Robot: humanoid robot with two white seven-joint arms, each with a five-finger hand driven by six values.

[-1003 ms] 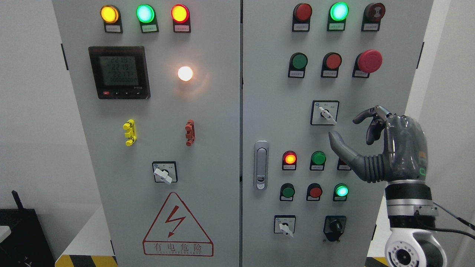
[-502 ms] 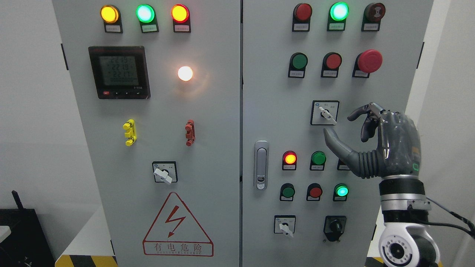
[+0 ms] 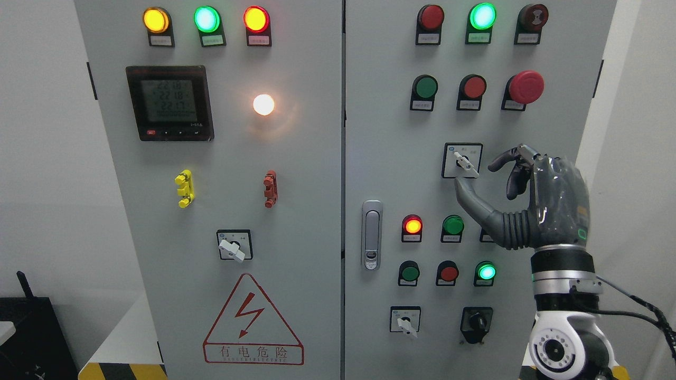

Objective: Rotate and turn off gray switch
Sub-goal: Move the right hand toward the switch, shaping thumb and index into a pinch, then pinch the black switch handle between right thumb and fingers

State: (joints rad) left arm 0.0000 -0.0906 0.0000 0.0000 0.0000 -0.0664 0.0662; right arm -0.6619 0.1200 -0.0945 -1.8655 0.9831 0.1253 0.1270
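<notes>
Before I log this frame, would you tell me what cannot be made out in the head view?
- Small labels under the buttons, such as the red mushroom button: too small to read.
- A button right of the green button: mostly hidden behind the right hand.
- Whether its thumb touches the gray switch: one view, depth unclear.
- Left hand: outside the frame.

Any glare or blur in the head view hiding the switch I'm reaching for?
Head view: sharp throughout; the gray rotary switch reads clearly beside the right hand. Only the white round lamp on the left door blooms, washing the panel around it.
</notes>
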